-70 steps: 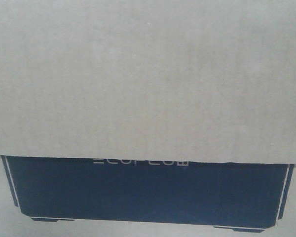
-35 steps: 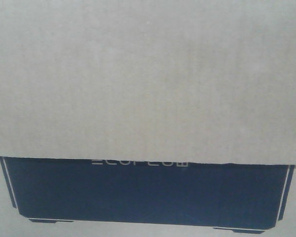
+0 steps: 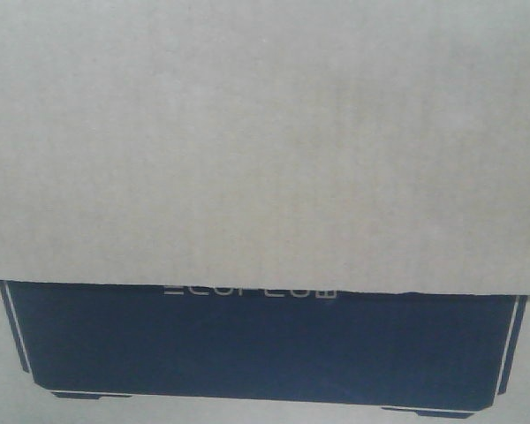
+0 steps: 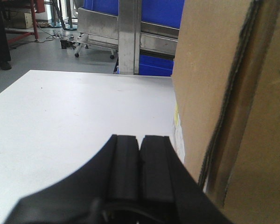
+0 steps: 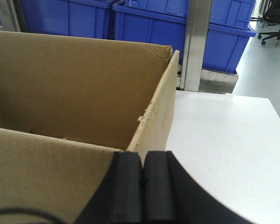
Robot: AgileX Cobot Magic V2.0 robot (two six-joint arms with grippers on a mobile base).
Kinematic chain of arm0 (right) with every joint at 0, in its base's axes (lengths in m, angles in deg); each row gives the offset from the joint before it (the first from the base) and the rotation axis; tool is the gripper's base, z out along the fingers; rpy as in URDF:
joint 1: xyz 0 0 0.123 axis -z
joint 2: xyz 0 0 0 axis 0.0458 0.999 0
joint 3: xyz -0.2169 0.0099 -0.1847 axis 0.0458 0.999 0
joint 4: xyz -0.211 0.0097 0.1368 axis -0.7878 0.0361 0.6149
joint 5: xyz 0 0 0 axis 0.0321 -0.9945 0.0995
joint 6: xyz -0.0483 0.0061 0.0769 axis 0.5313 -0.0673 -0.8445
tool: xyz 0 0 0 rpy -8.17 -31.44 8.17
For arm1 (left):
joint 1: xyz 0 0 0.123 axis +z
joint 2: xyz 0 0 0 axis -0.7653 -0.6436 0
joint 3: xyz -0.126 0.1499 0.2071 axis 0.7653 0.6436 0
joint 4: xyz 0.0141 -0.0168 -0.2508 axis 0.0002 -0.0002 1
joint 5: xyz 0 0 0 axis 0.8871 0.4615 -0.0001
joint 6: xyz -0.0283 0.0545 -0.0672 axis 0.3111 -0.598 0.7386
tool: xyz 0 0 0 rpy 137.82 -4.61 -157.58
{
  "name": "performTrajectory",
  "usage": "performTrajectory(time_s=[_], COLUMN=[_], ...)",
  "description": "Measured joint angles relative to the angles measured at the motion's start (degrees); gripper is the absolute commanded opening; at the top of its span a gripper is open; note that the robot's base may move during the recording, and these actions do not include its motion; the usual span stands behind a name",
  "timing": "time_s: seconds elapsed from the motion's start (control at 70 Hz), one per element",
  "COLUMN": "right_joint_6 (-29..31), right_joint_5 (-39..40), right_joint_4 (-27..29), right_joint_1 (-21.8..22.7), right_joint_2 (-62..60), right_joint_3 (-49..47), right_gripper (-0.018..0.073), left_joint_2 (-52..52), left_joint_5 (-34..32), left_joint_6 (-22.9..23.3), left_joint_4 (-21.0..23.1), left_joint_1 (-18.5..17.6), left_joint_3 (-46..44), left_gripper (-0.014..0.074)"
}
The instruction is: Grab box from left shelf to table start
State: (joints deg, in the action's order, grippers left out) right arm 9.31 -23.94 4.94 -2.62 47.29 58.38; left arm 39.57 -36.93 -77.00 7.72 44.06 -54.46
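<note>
The brown cardboard box fills the front view, with its dark blue white-outlined panel along the bottom. In the left wrist view the box stands on the white table, right of my left gripper, which is shut and empty beside its side wall. In the right wrist view the box is open-topped. My right gripper is shut, with its tips at the top edge of the box's right wall. The left shelf's silver metal rail stands beyond the table; its rollers are hidden.
Blue plastic bins sit in the rack behind the table, also in the left wrist view. A metal upright stands at the table's far edge. A black office chair is far right and a red frame far left.
In the front view the box's dark blue panel has shifted very slightly left and down, then stayed still.
</note>
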Motion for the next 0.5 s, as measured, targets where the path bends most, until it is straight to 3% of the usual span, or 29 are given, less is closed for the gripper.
performTrajectory(time_s=[0.272, 0.5], right_joint_6=[0.4, -4.8], right_joint_5=[2.0, 15.7], right_joint_4=[-4.9, -7.7], right_joint_1=[0.0, 0.0], right_joint_2=[0.0, 0.0], right_joint_3=[0.6, 9.9], right_gripper=[0.0057, 0.0057], left_joint_2=[0.0, 0.0], left_joint_5=[0.0, 0.0], left_joint_6=[0.0, 0.0], left_joint_4=[0.0, 0.0], left_joint_1=[0.0, 0.0], left_joint_3=[0.0, 0.0], left_gripper=[-0.0099, -0.0099])
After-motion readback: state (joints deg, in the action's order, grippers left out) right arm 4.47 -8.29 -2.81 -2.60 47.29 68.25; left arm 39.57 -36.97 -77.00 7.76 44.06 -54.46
